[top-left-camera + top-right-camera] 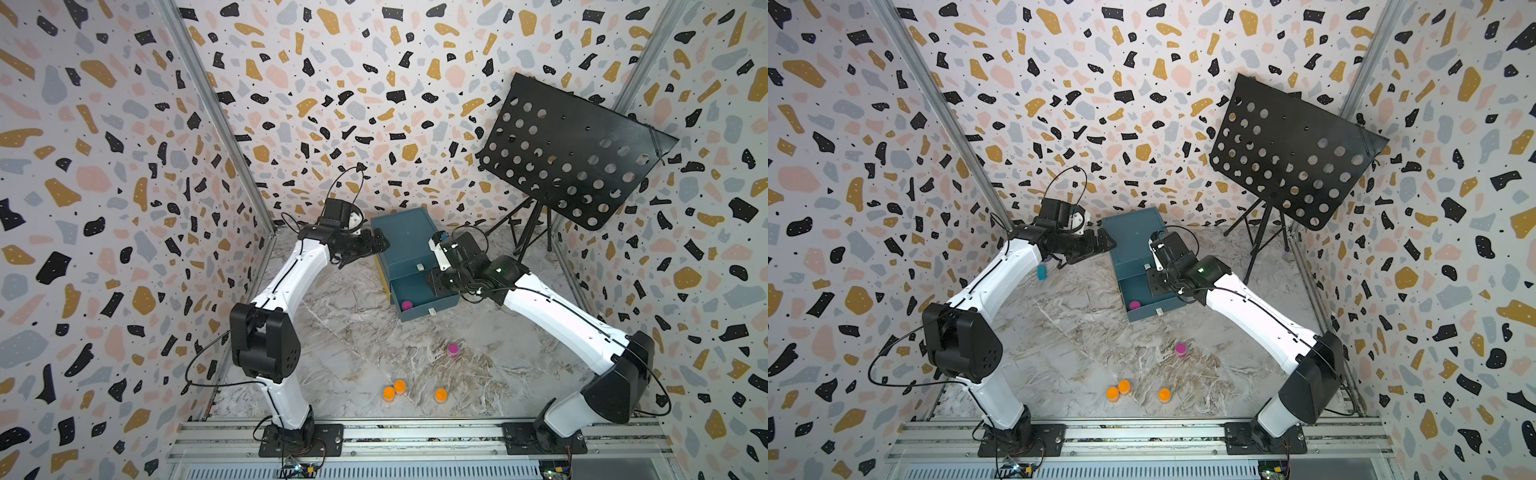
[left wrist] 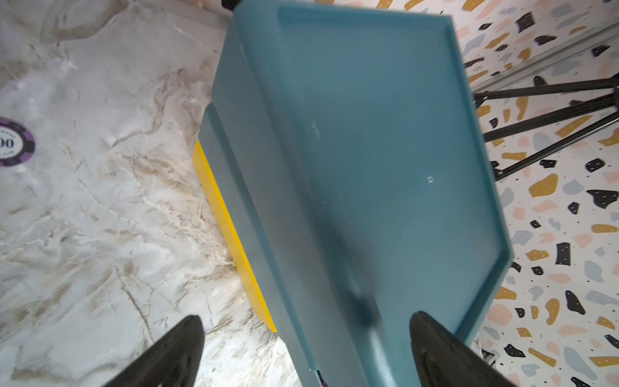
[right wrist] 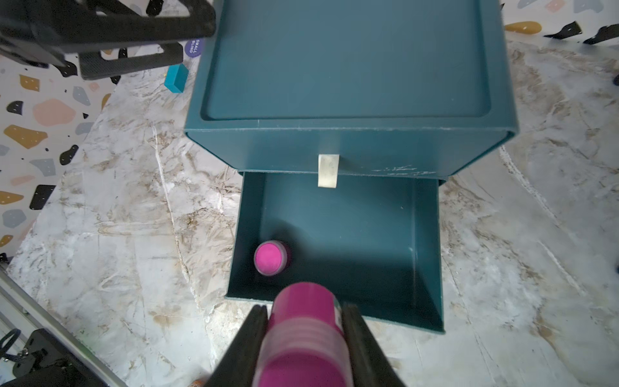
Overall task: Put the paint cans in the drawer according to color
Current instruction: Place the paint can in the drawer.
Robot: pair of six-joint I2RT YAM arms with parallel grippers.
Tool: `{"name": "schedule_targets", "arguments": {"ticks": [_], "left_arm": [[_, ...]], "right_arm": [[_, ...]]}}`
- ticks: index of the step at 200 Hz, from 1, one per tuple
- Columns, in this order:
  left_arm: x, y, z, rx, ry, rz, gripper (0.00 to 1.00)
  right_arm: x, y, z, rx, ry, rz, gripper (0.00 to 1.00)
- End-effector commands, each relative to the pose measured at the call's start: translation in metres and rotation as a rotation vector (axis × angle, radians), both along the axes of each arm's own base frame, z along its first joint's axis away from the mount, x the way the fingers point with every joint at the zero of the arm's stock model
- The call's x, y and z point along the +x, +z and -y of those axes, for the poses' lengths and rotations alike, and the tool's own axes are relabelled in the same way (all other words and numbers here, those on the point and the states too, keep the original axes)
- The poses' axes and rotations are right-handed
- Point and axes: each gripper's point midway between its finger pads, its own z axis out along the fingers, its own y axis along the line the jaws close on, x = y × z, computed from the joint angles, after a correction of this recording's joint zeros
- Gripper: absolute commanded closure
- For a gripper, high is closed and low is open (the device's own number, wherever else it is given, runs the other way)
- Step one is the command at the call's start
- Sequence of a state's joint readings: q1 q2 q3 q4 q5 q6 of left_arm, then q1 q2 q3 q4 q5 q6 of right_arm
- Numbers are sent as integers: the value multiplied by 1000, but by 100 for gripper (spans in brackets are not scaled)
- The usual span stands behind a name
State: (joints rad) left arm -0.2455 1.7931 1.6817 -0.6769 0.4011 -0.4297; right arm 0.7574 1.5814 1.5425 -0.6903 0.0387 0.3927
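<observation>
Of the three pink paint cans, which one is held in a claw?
The pink can in the right claw, over the open drawer. Another can sits inside that drawer; the third can stands on the table.

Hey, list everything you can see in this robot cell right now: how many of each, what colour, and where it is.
drawer box: one, teal with a yellow side edge, back of the table; a lower drawer is pulled open
drawer can: one, magenta, front corner of the open drawer
table can: one, magenta, in front of the box
held can: one, magenta, over the open drawer
orange cans: three, near the table's front edge
cyan block: one, beside the left arm
purple disc: one, near the block
music stand: one, black, back right corner
table: one, marble
left gripper: open, at the box's top
right gripper: shut on the held can
</observation>
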Motion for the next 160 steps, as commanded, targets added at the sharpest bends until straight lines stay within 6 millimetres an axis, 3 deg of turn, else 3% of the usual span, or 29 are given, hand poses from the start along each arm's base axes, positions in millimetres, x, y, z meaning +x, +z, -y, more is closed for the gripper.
{"name": "schedule_targets", "arguments": {"ticks": [1, 67, 160], "left_arm": [[2, 6, 2, 23, -25, 31, 2], [-4, -18, 5, 45, -73, -29, 3], [-10, -25, 6, 32, -84, -45, 2]], "right_arm": [[1, -5, -1, -37, 32, -21, 81], [18, -38, -15, -75, 20, -75, 82], [7, -72, -8, -116, 13, -138, 74]]}}
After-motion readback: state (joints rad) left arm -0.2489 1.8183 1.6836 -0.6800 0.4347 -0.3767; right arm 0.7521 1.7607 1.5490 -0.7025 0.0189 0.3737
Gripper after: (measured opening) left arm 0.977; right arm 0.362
